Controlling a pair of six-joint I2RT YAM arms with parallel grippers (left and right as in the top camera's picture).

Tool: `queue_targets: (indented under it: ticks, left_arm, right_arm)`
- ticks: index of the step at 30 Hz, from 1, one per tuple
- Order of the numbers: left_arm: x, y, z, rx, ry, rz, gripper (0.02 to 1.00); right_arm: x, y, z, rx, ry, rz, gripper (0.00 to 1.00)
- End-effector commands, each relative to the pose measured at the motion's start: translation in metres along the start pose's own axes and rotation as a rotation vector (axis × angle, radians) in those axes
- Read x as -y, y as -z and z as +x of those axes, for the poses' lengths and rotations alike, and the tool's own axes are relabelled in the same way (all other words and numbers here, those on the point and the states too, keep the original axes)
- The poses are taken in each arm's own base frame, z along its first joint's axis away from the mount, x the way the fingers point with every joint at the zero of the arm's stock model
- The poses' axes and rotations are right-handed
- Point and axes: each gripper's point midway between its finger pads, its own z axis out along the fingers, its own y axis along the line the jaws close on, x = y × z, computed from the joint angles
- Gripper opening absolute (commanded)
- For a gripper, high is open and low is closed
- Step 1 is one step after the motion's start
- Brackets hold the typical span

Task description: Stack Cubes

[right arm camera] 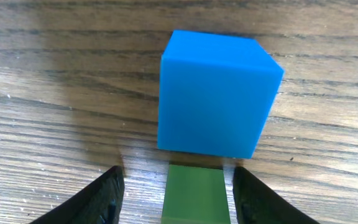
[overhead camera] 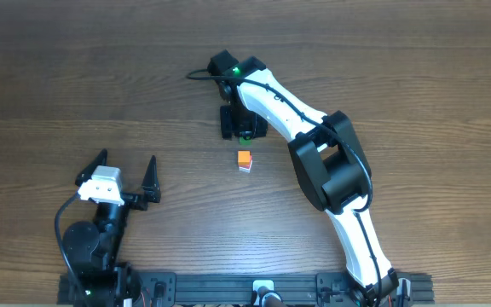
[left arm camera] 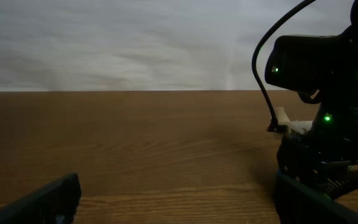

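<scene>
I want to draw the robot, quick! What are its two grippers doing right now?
Left gripper: open, holding nothing.
Right gripper: open around the green cube, not squeezing it.

We find the right gripper near the middle of the table, a little toward the far edge. Its fingers are spread to either side of the near cube. The far cube stands on the table just beyond that one, and we cannot tell whether the two touch. The third cube sits just toward the near edge from the gripper, apart from it. The left gripper, fingers spread, is well apart toward the near left corner.
</scene>
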Motion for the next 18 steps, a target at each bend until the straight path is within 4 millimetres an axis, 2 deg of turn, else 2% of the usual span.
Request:
queue_targets:
  ticks: [1,18]
  left_arm:
    - [0.0006,0.0,0.0016,-0.001,-0.014,0.006,0.998]
    - [0.0006,0.0,0.0016,-0.001,-0.014,0.006,0.996]
  right_arm:
    - [-0.0006,0.0055,0.001,0.004,-0.003,-0.011,0.542]
    - [0.0027,0.006,0.0031,-0.004,-0.005,0.002,0.413]
